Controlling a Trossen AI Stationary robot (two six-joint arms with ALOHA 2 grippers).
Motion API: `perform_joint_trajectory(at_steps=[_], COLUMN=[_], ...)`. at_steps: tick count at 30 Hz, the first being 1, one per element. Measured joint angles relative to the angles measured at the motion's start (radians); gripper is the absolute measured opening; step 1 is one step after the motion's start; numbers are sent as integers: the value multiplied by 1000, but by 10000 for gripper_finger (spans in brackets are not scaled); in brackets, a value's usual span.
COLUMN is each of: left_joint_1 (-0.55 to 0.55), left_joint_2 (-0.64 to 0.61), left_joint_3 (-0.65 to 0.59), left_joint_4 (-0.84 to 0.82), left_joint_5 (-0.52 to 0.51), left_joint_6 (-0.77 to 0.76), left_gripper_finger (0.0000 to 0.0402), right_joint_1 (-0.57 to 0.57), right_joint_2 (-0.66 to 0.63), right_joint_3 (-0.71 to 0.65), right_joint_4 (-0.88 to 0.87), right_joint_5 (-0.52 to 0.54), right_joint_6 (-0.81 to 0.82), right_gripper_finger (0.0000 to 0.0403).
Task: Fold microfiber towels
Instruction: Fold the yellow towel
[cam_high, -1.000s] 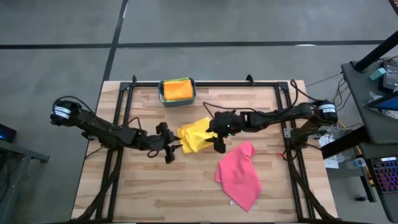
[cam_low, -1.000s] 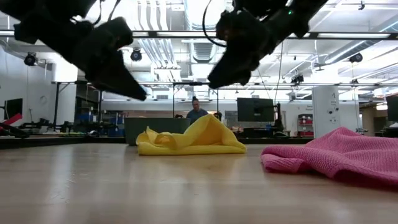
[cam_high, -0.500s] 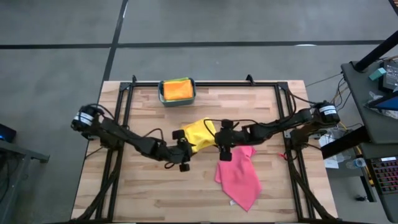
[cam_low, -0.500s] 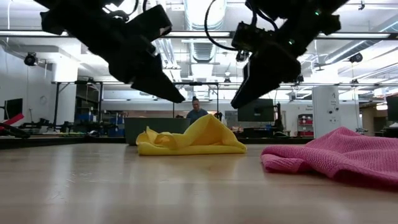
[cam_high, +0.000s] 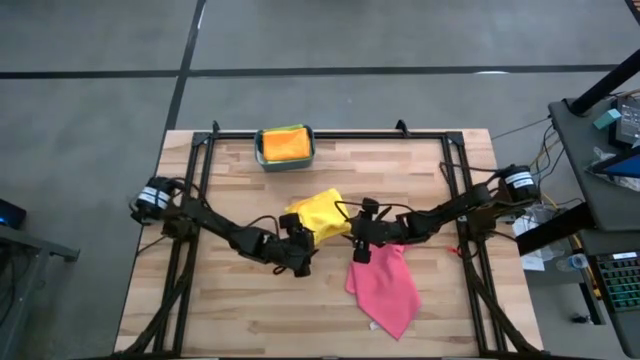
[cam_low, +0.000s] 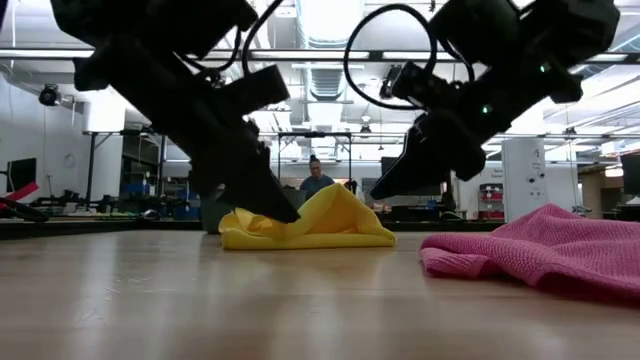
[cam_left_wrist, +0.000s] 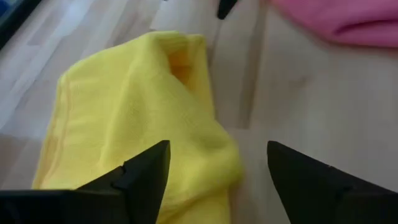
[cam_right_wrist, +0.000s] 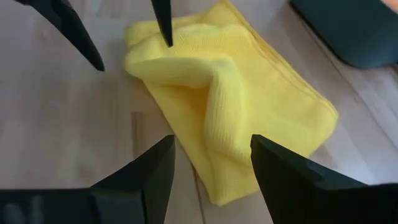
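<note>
Here the table (cam_high: 430, 300) carries two towels not yet folded: the pink towel (cam_high: 385, 285), spread loosely toward the near right corner, and the yellow towel (cam_high: 320, 215), left bunched at the middle. A teal bin (cam_high: 285, 162) at the far edge holds an orange towel (cam_high: 284, 145) that looks folded, with a green edge beside it. The left gripper (cam_high: 298, 262) is held partly open just beside the yellow towel's near edge, gripping nothing; the right gripper (cam_high: 360, 248) is likewise parted and empty between the two towels. Roughly half the work is judged left.
</note>
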Motion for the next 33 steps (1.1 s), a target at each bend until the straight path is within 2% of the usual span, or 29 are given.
perform_joint_trajectory(at_steps=[5,9,13,18,25,33], left_joint_1=[1,2,4,4,4,4], left_joint_2=[24,23,27,34,16,-84], left_joint_3=[22,22,21,21,21,21], left_joint_4=[-4,-20,-67,-68,-85,-159], left_joint_5=[-55,-51,2,13,12,4], left_joint_6=[-3,-3,-4,-2,31,110], left_gripper_finger=[245,218,175,118,9,1], right_joint_1=[0,0,0,0,0,0], right_joint_2=[53,75,80,79,79,79], right_joint_3=[0,15,24,26,26,26], right_joint_4=[12,18,15,15,15,14], right_joint_5=[6,9,8,8,8,8], right_joint_6=[35,35,34,36,35,35], right_gripper_finger=[201,201,201,201,201,201])
